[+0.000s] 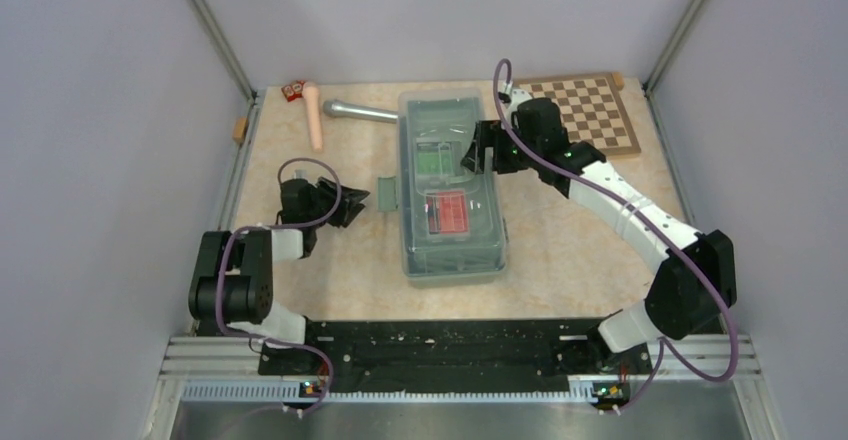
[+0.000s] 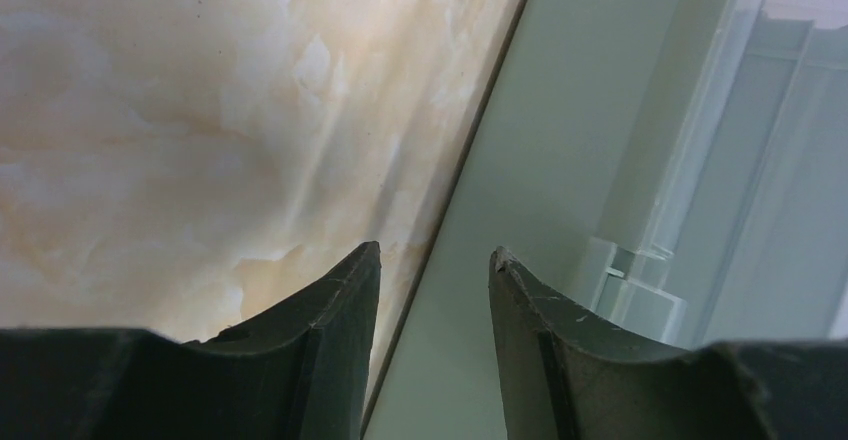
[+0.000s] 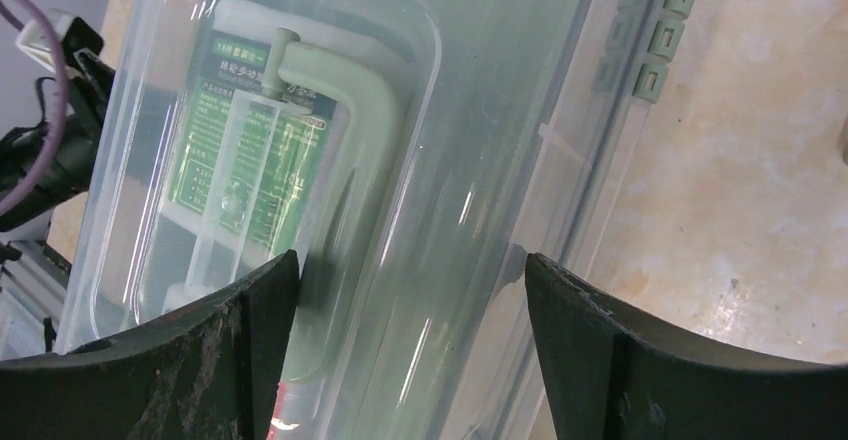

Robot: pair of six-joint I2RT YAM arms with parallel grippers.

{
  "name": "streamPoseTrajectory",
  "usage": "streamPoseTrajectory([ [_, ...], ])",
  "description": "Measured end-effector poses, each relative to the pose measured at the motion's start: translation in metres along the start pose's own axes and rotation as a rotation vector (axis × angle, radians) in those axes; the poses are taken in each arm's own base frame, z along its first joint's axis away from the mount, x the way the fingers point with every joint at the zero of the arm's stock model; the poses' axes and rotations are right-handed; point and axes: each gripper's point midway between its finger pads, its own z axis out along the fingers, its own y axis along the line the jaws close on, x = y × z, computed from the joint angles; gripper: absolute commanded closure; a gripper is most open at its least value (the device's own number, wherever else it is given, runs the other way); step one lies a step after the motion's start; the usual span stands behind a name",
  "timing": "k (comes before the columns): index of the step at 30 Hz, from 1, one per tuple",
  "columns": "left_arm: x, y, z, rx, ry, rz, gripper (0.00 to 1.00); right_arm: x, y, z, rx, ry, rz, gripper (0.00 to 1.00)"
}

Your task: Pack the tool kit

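Observation:
The sage-green toolbox (image 1: 452, 188) lies in the middle of the table with its translucent lid (image 3: 480, 110) down. A green box (image 1: 436, 160) and a red box (image 1: 448, 211) show through the lid. The green box (image 3: 240, 150) and the lid's green handle (image 3: 350, 160) show in the right wrist view. My left gripper (image 1: 352, 203) is open and empty, low at the toolbox's left side, its tips (image 2: 435, 260) at the edge of the green latch flap (image 2: 560, 160). My right gripper (image 1: 478, 150) is open, straddling the lid's right part (image 3: 410, 265). Pliers and screwdrivers are out of view.
A wooden chessboard (image 1: 590, 110) lies at the back right. A silver microphone (image 1: 358, 111), a pale pink rod (image 1: 314, 115) and a small red item (image 1: 293, 90) lie at the back left. Grey walls enclose the table on three sides.

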Motion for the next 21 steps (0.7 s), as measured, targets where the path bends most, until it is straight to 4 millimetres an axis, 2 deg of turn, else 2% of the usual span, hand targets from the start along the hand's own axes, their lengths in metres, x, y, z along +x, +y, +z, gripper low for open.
streamPoseTrajectory([
  [5, 0.022, 0.003, 0.018, 0.031, 0.098, -0.024, 0.51, 0.001, 0.000, 0.001, -0.012, -0.011, 0.006, 0.23],
  [8, 0.037, -0.008, 0.025, 0.089, 0.148, -0.021, 0.51, 0.001, 0.000, 0.001, -0.017, -0.024, 0.007, 0.23],
  [11, 0.047, -0.026, 0.027, 0.170, 0.174, -0.012, 0.51, 0.001, 0.000, 0.001, -0.024, -0.042, 0.009, 0.24],
  [13, 0.048, -0.038, 0.025, 0.225, 0.166, 0.002, 0.51, 0.001, 0.000, 0.001, -0.028, -0.052, 0.009, 0.24],
  [21, 0.045, -0.064, 0.012, 0.330, 0.135, 0.014, 0.48, 0.001, -0.001, 0.001, -0.035, -0.070, 0.013, 0.24],
])
